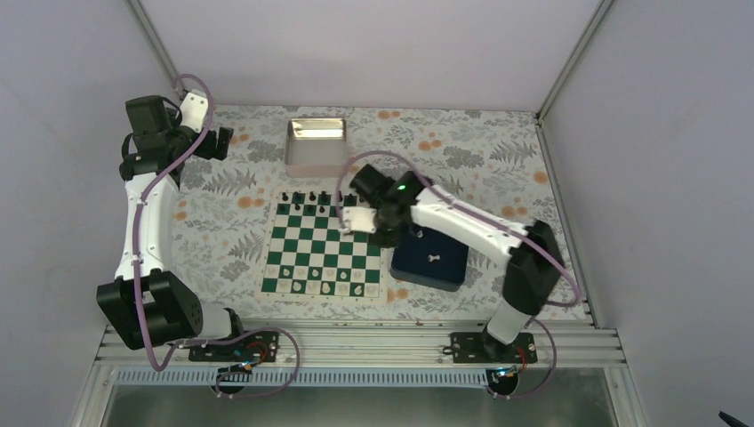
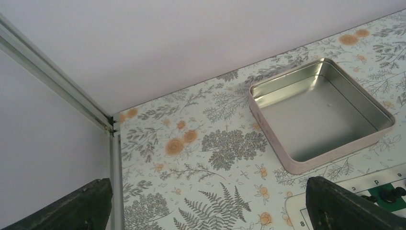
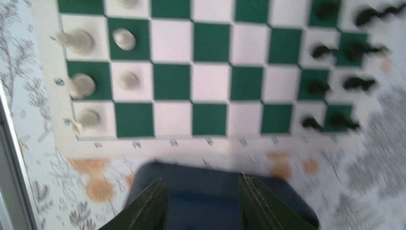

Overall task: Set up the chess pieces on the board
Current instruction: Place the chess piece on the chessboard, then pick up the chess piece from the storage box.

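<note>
The green and white board [image 1: 324, 249] lies mid-table. White chess pieces [image 1: 327, 286] stand along its near rows, and in the right wrist view they sit at the board's left [image 3: 80, 85]. Two white pieces lie in the dark blue tray [image 1: 429, 271]. My right gripper [image 1: 389, 236] hovers over the tray's left edge beside the board; its fingers [image 3: 153, 201] are open with only the tray [image 3: 203, 201] showing between them. My left gripper [image 1: 218, 140] is open and empty at the back left, far from the board.
Black pieces [image 1: 307, 197] line the board's far rows [image 3: 335, 84]. A shiny metal tin [image 1: 316, 145] sits empty behind the board [image 2: 321, 115]. The enclosure walls and a corner post [image 2: 107, 125] close off the back left.
</note>
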Tool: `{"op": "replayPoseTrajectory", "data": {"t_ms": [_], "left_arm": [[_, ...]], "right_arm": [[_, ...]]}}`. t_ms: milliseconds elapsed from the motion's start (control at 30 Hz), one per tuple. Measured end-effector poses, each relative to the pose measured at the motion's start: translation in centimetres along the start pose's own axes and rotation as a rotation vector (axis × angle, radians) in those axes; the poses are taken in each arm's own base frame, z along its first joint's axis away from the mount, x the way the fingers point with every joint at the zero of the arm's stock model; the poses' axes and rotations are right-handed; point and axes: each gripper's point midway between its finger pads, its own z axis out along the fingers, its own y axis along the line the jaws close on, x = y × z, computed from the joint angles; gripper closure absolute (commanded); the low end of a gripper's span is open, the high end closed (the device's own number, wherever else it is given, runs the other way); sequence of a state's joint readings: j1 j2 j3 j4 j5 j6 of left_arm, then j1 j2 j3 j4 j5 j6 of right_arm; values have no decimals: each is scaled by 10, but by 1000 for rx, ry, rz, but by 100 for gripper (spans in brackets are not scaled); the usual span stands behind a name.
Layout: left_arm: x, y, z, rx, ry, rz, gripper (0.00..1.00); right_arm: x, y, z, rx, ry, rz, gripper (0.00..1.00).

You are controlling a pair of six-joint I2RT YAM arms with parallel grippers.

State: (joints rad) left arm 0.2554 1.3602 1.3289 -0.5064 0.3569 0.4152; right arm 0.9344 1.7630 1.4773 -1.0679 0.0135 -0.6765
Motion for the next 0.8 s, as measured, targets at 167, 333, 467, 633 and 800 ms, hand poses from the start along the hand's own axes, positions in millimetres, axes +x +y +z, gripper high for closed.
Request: {"op": "replayPoseTrajectory", "data": {"t_ms": [167,333,467,633,800], "left_arm": [[-2,0,-2,-3,-6,3,0],[-2,0,-3,-3,-7,3,0],[-2,0,-3,-3,-7,3,0],[-3,0,-3,-4,-8,3,0],[-4,0,-5,-7,-12,5,0]], "right_arm": [[66,-28,-33,76,-18,167,61],[142,-29,-9,43,86,297,61],[160,-23,7,13,116,308,58],[152,-36,18,28,77,292,56],[148,-39,40,-16,85,283,55]]}}
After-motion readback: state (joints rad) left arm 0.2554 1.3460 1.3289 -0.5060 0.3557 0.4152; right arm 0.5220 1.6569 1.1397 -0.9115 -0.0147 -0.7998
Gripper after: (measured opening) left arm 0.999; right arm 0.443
